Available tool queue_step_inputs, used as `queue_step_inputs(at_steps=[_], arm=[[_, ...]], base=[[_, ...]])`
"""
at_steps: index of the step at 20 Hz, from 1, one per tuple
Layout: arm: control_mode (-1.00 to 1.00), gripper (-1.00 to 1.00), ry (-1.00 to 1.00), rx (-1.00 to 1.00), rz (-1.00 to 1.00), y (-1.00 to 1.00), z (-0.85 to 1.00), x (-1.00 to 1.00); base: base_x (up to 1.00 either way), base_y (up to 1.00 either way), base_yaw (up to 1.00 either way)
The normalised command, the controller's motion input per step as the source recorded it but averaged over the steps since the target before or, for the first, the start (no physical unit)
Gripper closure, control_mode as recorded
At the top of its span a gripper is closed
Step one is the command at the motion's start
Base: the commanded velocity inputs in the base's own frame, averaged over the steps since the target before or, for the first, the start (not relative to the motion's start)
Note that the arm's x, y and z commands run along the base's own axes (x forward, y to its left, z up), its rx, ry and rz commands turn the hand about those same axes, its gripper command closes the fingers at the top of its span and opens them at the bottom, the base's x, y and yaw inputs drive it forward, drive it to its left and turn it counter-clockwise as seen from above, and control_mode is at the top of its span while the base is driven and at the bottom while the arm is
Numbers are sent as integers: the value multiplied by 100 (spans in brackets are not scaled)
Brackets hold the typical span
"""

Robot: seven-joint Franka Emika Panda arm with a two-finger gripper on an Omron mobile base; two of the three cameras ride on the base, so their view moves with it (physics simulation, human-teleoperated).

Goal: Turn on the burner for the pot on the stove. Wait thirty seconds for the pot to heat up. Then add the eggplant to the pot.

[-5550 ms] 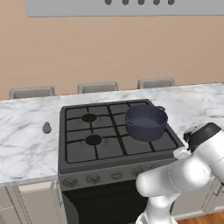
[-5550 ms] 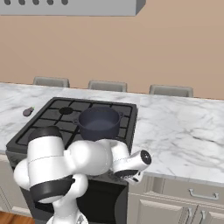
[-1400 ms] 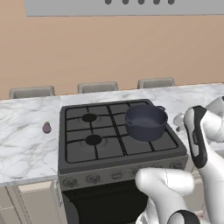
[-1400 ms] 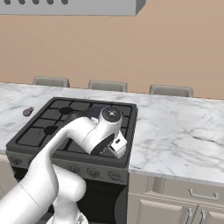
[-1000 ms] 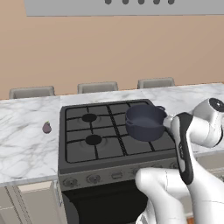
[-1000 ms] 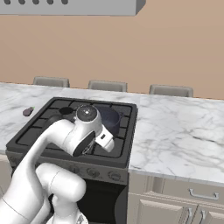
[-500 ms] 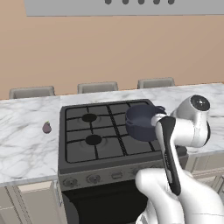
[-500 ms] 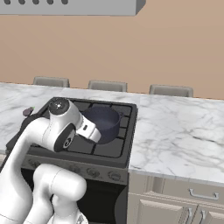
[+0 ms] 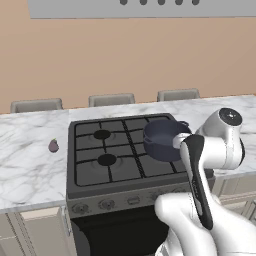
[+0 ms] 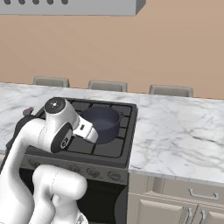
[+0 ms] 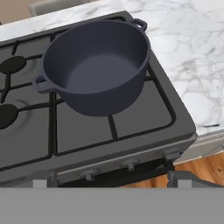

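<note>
Dark blue-grey pot (image 11: 97,65) sits empty on the stove (image 11: 113,131), eggplant (image 9: 53,145) waiting on the counter. My gripper (image 11: 107,183) hangs jaws spread, empty, facing the knobs, which I judge come first.

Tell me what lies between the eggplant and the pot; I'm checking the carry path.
In the left base view, the eggplant sits on the marble counter left of the stove. Between it and the pot lie bare marble, then two uncovered left burners under black grates.

Matt dark pot (image 11: 96,65), matt grey stove (image 11: 144,113), veined marble counter (image 11: 192,48)
</note>
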Motion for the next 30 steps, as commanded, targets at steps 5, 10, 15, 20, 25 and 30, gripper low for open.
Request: queue_step_inputs(at_steps=[5, 10, 15, 20, 25, 30], arm=[[-100, -100, 0, 0, 4, 0, 0, -2], [-100, -100, 0, 0, 0, 0, 0, 0], [-100, -100, 0, 0, 0, 0, 0, 0], [-100, -100, 0, 0, 0, 0, 0, 0], [-100, -100, 0, 0, 0, 0, 0, 0], [-100, -100, 0, 0, 0, 0, 0, 0]], base=[[0, 0, 0], [0, 0, 0], [0, 0, 0], [0, 0, 0], [0, 0, 0], [0, 0, 0]])
